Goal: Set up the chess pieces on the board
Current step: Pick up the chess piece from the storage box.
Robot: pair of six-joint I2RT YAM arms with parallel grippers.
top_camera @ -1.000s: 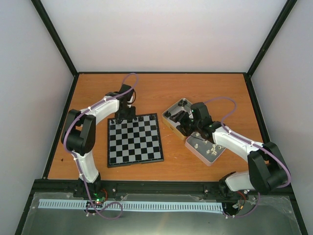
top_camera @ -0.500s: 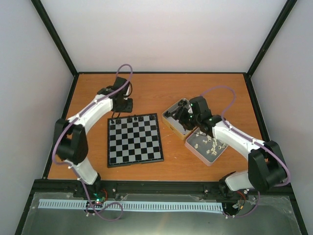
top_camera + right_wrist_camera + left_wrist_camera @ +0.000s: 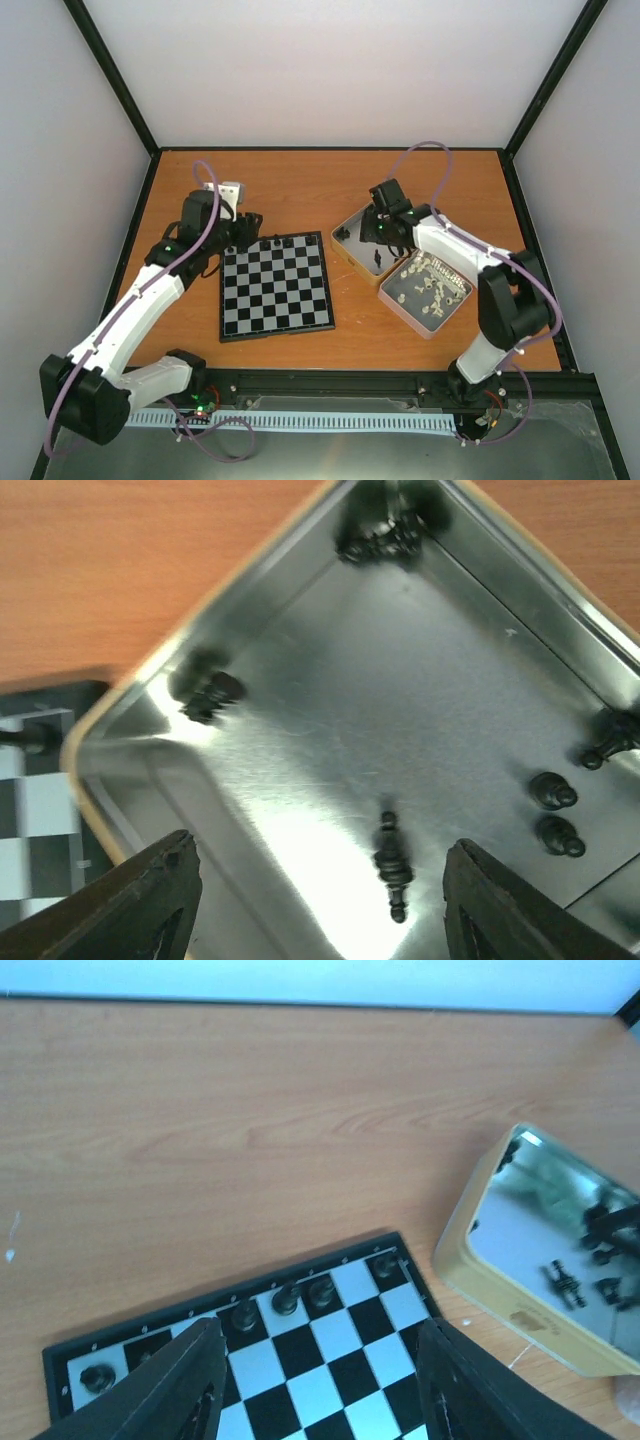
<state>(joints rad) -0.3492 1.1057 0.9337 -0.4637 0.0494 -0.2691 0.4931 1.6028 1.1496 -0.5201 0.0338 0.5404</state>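
The right end effector (image 3: pixel 318 880) hangs released over the shallow silver metal tin (image 3: pixel 330 710). Inside the tin, directly beneath, a tiny black plastic chessman (image 3: pixel 392 866) lies with its long axis along the finger gap. The left end effector (image 3: pixel 315 1380), also released, is farther from the tin.

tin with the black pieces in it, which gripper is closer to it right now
Right. The right gripper hovers directly over the tin, jaws open above the loose black pieces. The left gripper is over the board's far edge, well to the tin's left.

The dark pieces (image 3: pixel 380 535) in the far corner of the tin (image 3: pixel 330 710) blur into one clump; left of the tin, the board (image 3: pixel 25 810) is cut off.
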